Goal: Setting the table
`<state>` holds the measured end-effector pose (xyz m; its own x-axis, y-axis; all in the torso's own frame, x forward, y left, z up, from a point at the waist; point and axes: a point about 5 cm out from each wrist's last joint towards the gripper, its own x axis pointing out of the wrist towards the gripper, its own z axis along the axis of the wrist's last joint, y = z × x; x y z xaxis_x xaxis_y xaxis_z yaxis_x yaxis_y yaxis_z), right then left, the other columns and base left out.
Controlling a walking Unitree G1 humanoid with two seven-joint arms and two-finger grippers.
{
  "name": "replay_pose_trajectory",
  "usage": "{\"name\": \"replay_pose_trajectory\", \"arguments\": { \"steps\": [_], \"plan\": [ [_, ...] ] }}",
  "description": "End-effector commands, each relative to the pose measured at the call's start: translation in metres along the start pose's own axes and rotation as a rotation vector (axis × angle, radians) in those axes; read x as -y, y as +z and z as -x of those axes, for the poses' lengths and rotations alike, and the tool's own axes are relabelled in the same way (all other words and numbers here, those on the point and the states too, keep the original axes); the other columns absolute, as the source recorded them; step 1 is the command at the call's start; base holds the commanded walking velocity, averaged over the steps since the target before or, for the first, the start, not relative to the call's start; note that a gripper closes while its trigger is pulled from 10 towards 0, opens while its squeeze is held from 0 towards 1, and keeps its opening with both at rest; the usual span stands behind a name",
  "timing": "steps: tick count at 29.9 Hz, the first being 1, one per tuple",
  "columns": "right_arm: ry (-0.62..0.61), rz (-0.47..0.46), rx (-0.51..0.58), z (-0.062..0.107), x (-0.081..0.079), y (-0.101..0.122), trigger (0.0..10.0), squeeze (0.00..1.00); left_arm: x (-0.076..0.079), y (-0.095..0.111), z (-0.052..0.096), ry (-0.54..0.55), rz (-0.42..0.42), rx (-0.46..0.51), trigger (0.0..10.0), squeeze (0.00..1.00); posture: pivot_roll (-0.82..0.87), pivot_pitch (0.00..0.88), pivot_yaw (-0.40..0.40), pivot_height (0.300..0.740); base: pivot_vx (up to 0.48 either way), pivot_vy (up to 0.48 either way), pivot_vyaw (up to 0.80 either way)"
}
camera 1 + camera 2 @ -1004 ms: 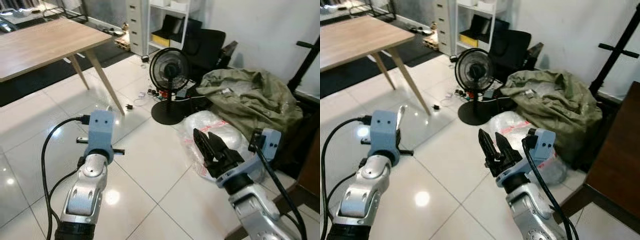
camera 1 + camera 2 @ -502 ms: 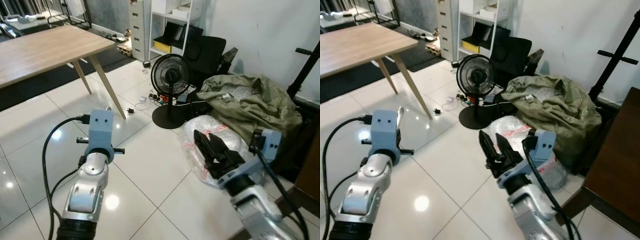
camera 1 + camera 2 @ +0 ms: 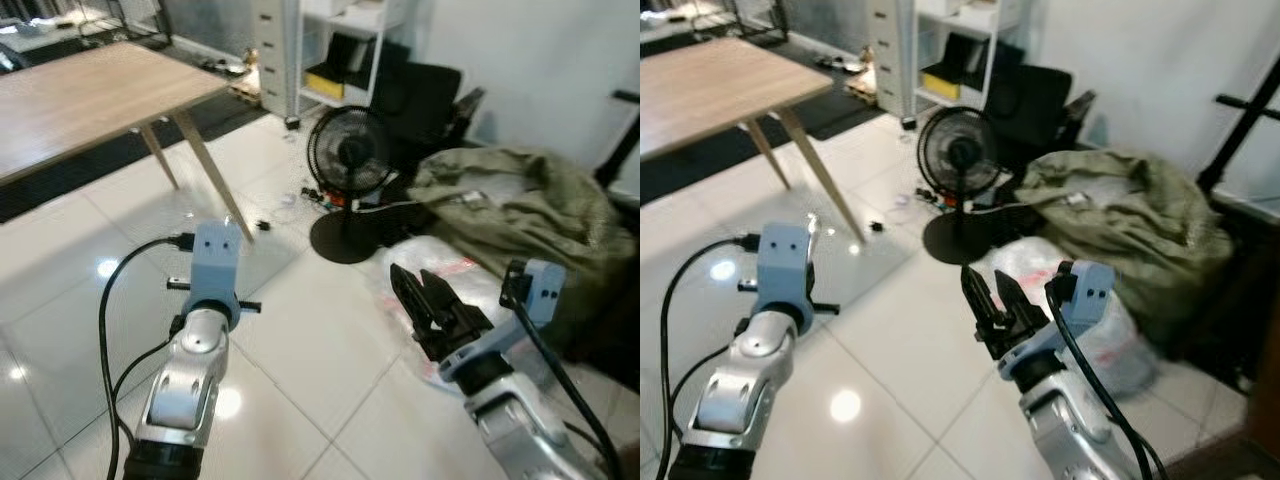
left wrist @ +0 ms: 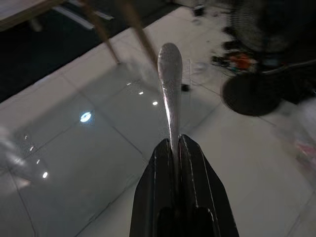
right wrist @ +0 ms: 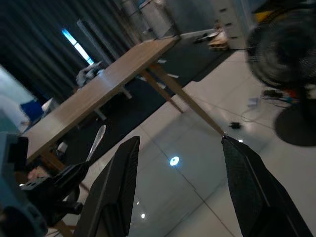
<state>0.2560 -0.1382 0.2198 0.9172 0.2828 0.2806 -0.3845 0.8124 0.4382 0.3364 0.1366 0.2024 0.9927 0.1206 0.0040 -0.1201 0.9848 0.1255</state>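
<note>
Metal utensil handle [image 4: 170, 89] pinched in left claw [image 4: 174, 148], protruding forward.

Both arms reach forward; the left gripper [image 4: 174, 148] is pinched tight, the right gripper [image 3: 425, 297] spread apart

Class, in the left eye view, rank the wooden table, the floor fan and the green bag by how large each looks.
1. wooden table
2. green bag
3. floor fan

The table is cut off by the frame edge, so its lead over the bag is unsure.
</note>
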Motion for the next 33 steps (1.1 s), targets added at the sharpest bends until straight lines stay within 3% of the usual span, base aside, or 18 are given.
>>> {"name": "replay_pose_trajectory", "arguments": {
  "steps": [1,25,33],
  "plan": [
    [-0.006,-0.021,-0.011,0.0,-0.001,-0.004,10.0,0.0,-0.01,-0.008,0.0,0.037,-0.013,-0.03,10.0,0.0,-0.05,0.165,0.091,0.74,0.48,0.0,0.0],
    [0.007,-0.022,0.004,-0.001,-0.003,-0.002,10.0,0.0,-0.01,-0.005,-0.001,0.03,-0.035,-0.008,10.0,0.0,-0.05,0.153,0.098,0.74,0.48,0.0,0.0],
    [-0.023,-0.02,0.088,-0.01,-0.002,0.01,10.0,0.0,-0.018,0.006,-0.006,0.034,-0.078,0.059,10.0,0.0,-0.04,0.149,0.1,0.74,0.48,0.0,0.0]
  ]
}}
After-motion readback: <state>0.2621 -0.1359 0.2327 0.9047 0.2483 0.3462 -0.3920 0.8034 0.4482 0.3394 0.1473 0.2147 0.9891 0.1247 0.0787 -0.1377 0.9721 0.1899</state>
